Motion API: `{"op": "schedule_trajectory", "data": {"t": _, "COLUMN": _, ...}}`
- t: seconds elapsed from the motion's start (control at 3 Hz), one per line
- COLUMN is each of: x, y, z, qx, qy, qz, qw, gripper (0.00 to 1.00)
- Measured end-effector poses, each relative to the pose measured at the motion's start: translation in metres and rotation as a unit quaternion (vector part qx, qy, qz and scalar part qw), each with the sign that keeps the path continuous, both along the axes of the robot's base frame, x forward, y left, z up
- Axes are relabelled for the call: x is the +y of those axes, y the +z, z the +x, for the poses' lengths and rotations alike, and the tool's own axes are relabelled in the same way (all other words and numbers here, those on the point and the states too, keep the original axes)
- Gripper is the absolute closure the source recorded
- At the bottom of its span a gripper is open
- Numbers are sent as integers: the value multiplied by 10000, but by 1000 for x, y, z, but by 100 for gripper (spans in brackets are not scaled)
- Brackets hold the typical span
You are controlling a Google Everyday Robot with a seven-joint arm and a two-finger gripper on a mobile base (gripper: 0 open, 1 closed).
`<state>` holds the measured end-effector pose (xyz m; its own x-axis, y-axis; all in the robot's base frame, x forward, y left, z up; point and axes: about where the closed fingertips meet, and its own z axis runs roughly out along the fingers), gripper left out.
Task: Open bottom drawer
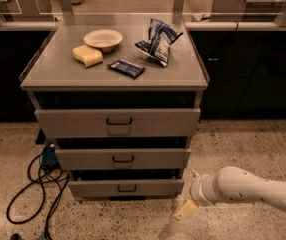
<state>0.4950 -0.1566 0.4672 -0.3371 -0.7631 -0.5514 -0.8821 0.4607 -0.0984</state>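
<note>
- Bottom drawer: lowest of 3 grey fronts on the cabinet, just above the floor. Small black handle at centre, dark gap above the front.
- Hand: low at btm right on a white arm, just beside the drawer's right end and apart from the handle.
- Hand looks open, though the angle is poor: cream fingertips spread, nothing between them.
- Surface on top carries a bowl, yellow sponge, chip bag, dark packet.
- Black cable on the floor, left of the cabinet.
</note>
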Motion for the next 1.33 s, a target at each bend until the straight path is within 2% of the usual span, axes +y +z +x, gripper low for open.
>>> {"op": "schedule_trajectory", "data": {"t": 0.33, "x": -36, "y": -51, "z": 28, "qx": 84, "qy": -183, "qz": 73, "qw": 9998, "gripper": 0}}
{"op": "schedule_trajectory", "data": {"t": 0.67, "x": -42, "y": -107, "z": 48, "qx": 459, "qy": -284, "qz": 42, "qw": 9985, "gripper": 0}}
{"op": "schedule_trajectory", "data": {"t": 1.0, "x": -24, "y": -153, "z": 42, "qx": 1023, "qy": 23, "qz": -69, "qw": 9947, "gripper": 0}}
{"op": "schedule_trajectory", "data": {"t": 1.33, "x": -24, "y": -153, "z": 42, "qx": 1023, "qy": 24, "qz": -68, "qw": 9947, "gripper": 0}}
